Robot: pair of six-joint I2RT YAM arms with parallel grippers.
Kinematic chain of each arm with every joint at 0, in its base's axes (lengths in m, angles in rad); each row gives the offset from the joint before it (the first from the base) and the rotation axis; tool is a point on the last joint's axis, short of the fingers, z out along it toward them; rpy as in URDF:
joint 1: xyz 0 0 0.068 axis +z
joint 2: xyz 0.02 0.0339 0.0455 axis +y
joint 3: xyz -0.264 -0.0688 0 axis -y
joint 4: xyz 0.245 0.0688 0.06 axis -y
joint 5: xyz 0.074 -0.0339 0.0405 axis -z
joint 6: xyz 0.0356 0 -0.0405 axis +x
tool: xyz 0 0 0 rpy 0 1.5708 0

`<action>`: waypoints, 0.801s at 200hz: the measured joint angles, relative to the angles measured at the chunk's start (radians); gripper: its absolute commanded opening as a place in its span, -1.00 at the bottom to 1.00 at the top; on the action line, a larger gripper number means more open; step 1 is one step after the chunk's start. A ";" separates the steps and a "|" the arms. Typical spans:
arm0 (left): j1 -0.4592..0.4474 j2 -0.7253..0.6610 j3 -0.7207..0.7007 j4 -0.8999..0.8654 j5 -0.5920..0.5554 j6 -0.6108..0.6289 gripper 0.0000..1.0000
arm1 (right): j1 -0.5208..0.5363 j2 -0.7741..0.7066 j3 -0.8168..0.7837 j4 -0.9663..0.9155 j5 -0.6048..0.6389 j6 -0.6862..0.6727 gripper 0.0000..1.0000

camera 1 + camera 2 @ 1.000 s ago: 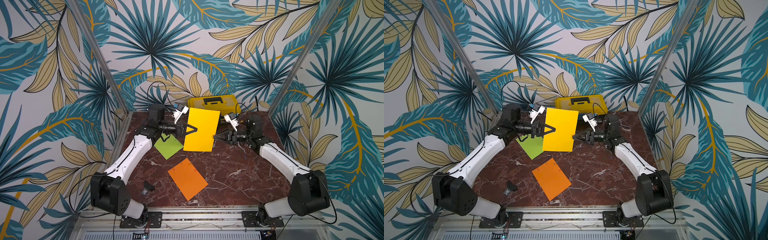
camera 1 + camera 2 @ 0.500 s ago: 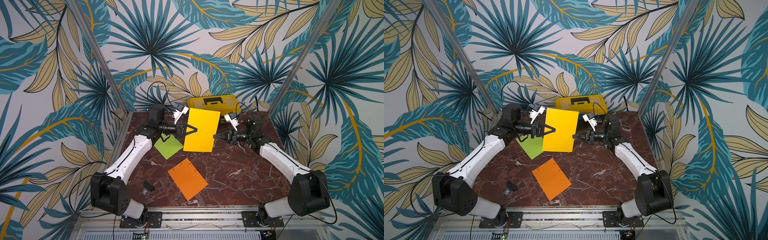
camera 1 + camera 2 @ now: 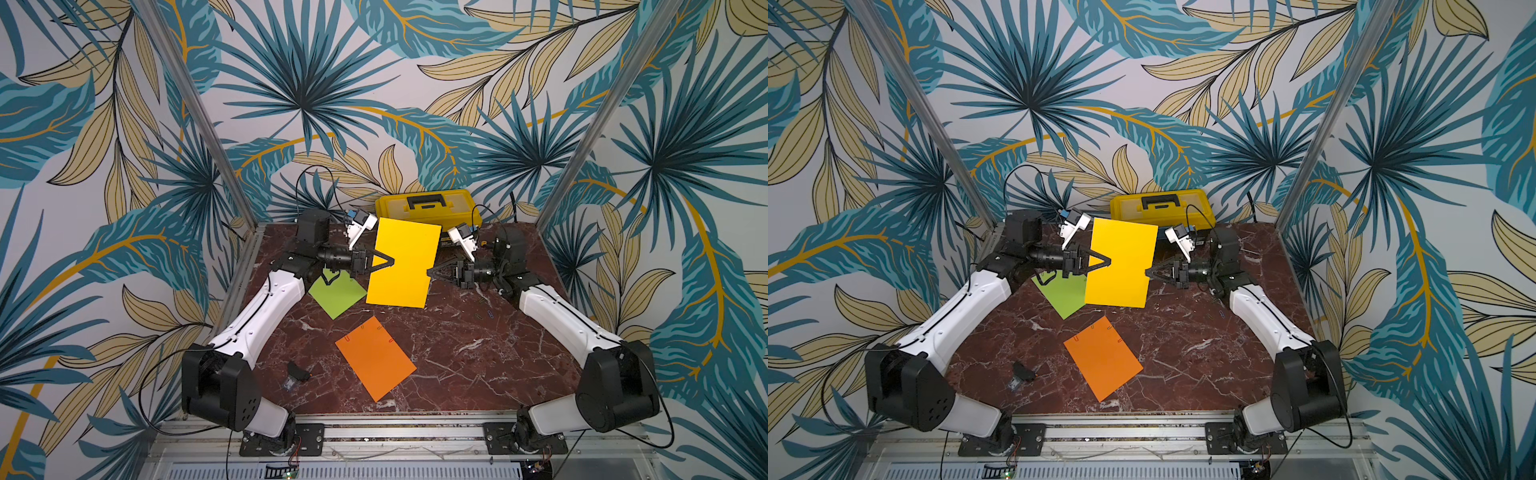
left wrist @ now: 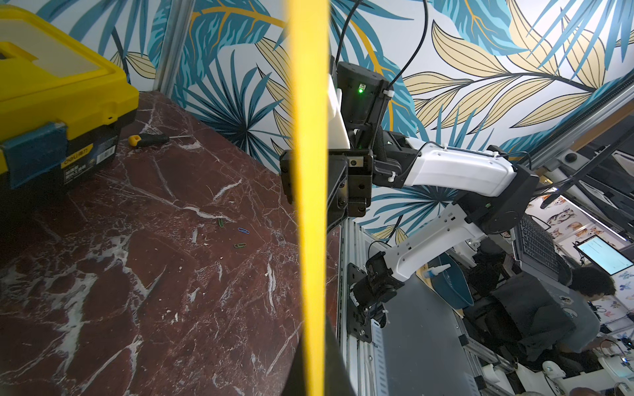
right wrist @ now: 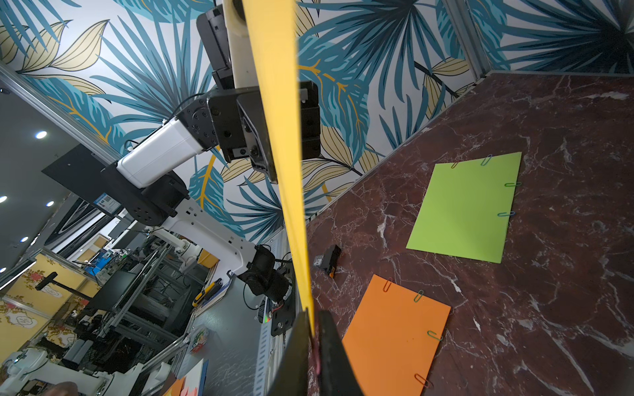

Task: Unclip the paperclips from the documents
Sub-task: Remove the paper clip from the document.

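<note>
A yellow document (image 3: 403, 262) (image 3: 1119, 264) hangs upright above the table between both arms. My left gripper (image 3: 392, 262) (image 4: 314, 370) is shut on its left edge. My right gripper (image 3: 428, 273) (image 5: 314, 343) pinches the opposite edge, its jaws nearly together on a reddish paperclip (image 5: 318, 356) at the sheet's rim. The lime green document (image 3: 334, 293) (image 5: 463, 209) lies flat at the back left with several paperclips (image 5: 512, 184) on its edges. Nearer the front lies the orange document (image 3: 374, 357) (image 5: 394, 339), with several clips (image 5: 418, 295) along its edges.
A yellow-and-black toolbox (image 3: 428, 205) stands at the back wall, a yellow-handled screwdriver (image 4: 147, 139) beside it. Loose paperclips (image 4: 243, 230) lie on the marble under the right arm. A small black object (image 3: 297, 372) lies at the front left. Metal frame posts flank the table.
The right gripper's jaws have closed at the yellow sheet's right edge. The left gripper and the sheets on the table have not moved.
</note>
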 measured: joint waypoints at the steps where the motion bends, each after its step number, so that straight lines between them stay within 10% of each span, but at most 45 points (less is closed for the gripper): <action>1: 0.000 0.000 0.000 0.000 0.000 0.000 -1.00 | 0.000 0.000 0.000 0.000 0.000 0.000 -0.81; 160: 0.008 0.000 -0.008 0.001 0.000 0.000 -1.00 | 0.000 0.000 0.004 -0.031 0.026 -0.027 -0.89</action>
